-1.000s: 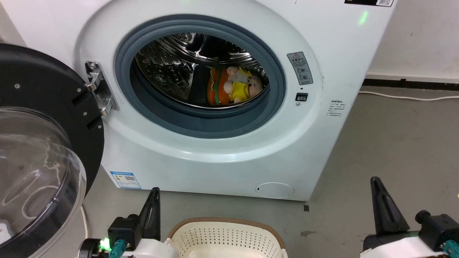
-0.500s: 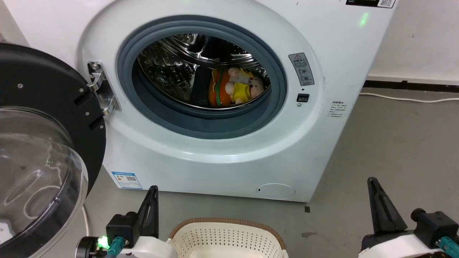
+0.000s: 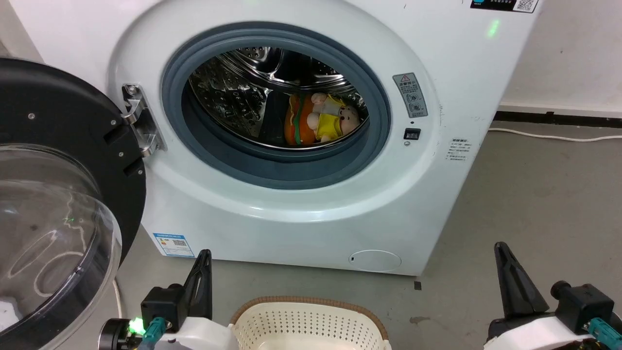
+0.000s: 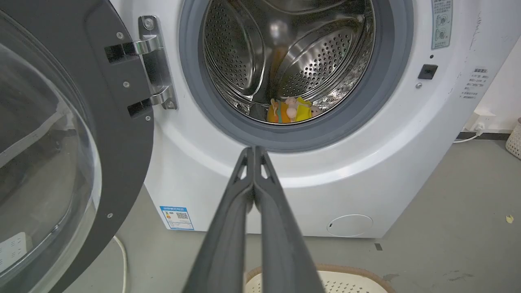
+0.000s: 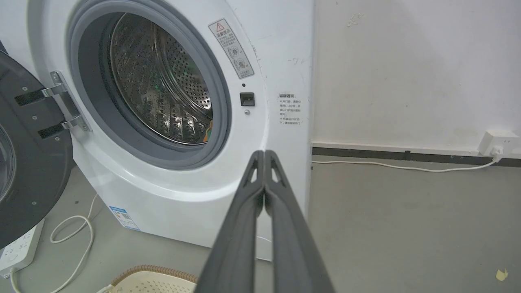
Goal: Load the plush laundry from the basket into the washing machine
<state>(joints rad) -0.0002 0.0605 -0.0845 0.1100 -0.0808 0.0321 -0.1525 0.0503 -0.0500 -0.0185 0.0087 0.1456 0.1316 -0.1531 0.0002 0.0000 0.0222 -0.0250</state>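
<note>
Inside washing machine drum – plush laundry; tools closed.

The left gripper sits low at the near left, its two long dark fingers pressed flat together, tips pointing to the far side; the right gripper sits low at the near right, posed the same, tips touching; both rise from pale wrists.
</note>
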